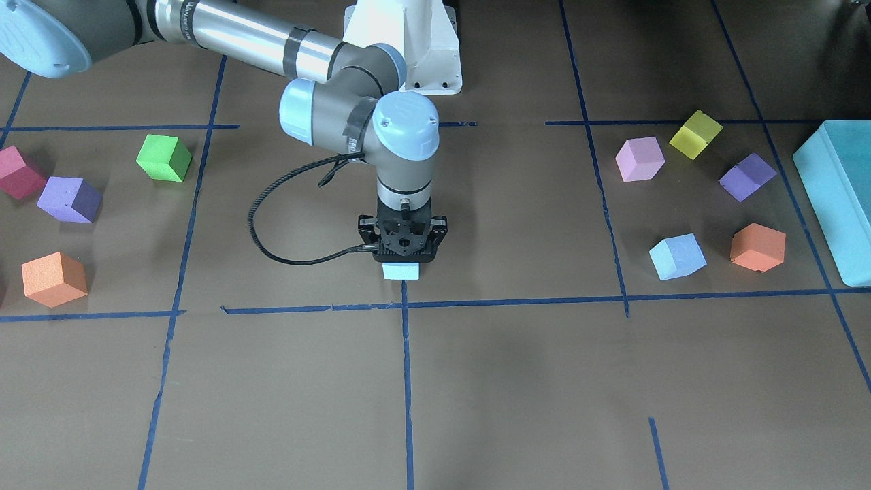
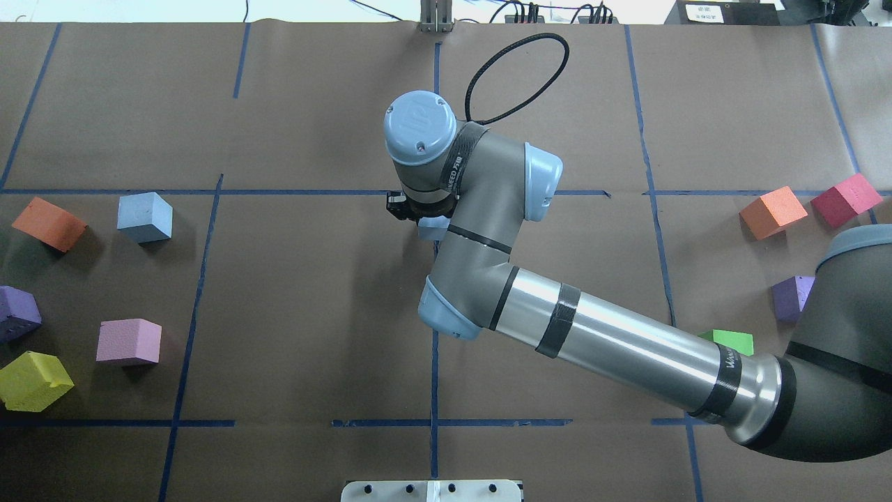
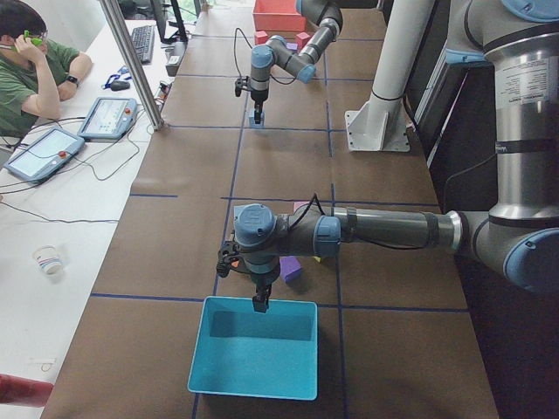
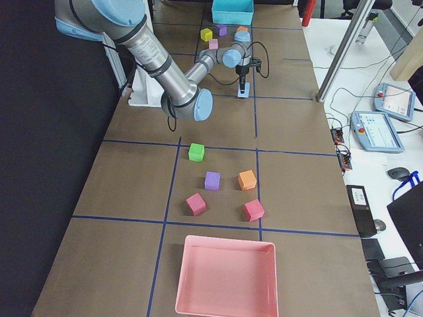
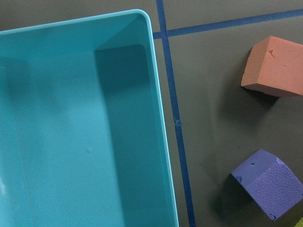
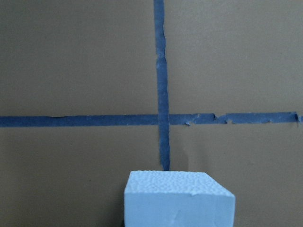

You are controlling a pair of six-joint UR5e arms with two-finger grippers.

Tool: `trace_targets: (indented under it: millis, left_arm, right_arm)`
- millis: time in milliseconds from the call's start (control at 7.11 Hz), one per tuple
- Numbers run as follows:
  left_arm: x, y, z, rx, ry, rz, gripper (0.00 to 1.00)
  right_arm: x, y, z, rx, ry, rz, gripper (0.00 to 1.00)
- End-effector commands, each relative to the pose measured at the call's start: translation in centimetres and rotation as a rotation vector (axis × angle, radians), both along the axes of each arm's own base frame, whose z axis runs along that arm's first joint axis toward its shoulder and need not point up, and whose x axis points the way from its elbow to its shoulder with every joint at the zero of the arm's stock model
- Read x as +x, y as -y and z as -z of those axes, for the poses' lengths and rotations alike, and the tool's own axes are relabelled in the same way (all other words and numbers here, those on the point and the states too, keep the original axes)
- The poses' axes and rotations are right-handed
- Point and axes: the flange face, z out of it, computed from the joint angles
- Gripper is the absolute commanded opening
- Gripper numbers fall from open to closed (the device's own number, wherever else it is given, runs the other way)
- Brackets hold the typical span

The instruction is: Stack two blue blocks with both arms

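Pale blue block (image 6: 179,198) fills the bottom edge of the right wrist camera, cut off below, with a crossing of blue tape lines (image 6: 162,118) just beyond it. Seen from across the table (image 1: 476,381), this block sits near the middle of the surface, directly under the right gripper (image 1: 402,258). The gripper's jaws clasp the block. From overhead the wrist covers most of the block.

One sky-blue block (image 1: 677,256) lies apart, toward the table end on the robot's left, near a teal box (image 1: 837,197) cut off by the frame edge. The left gripper (image 3: 260,303) hangs over that box's near rim. It shows only in the side view, so its jaw state cannot be told.

Other blocks, counted: two orange blocks (image 1: 54,279), two purple blocks (image 1: 69,199), two crimson blocks (image 4: 195,203), one pink block (image 1: 639,158), one yellow block (image 1: 695,134), one green block (image 1: 164,157). One pink tray (image 4: 225,277) lies at the table end on the robot's right.
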Motion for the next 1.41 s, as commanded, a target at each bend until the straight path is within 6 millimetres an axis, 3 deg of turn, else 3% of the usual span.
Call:
trace_targets:
  millis: [0, 281, 422, 562, 703, 844, 1125, 1266]
  left_arm:
    - [0.0, -0.4, -0.1, -0.003, 0.0, 0.0, 1.0]
    - [0.0, -0.6, 0.1, 0.0, 0.0, -0.001, 1.0]
    - [0.1, -0.4, 0.3, 0.012, 0.0, -0.003, 1.0]
    - [0.1, -0.4, 1.3, 0.028, 0.001, -0.003, 1.0]
    - [0.3, -0.3, 1.5, 0.031, 0.003, -0.009, 1.0]
    - [0.4, 0.0, 1.9, 0.042, 0.0, -0.003, 1.0]
    - [0.4, 1.1, 3.1, 0.066, 0.0, 0.001, 1.0]
    - [0.4, 2.1, 4.1, 0.091, -0.001, 0.0, 1.0]
  right_arm:
    - [-0.9, -0.5, -0.2, 0.014, -0.016, -0.002, 0.99]
    - [-0.1, -0.5, 1.5, 0.03, 0.007, 0.002, 1.0]
    - [2.0, 1.0, 2.4, 0.022, 0.034, -0.008, 1.0]
    - [6.3, 3.5, 3.2, -0.023, 0.062, -0.005, 1.0]
    - [11.0, 4.6, 1.6, -0.022, 0.035, 0.032, 1.0]
    - [17.4, 5.0, -2.3, 0.018, -0.003, 0.09, 1.0]
    - [31.6, 7.4, -12.9, 0.127, -0.038, 0.233, 1.0]
    - [37.7, 6.3, -17.8, 0.17, -0.051, 0.301, 1.0]
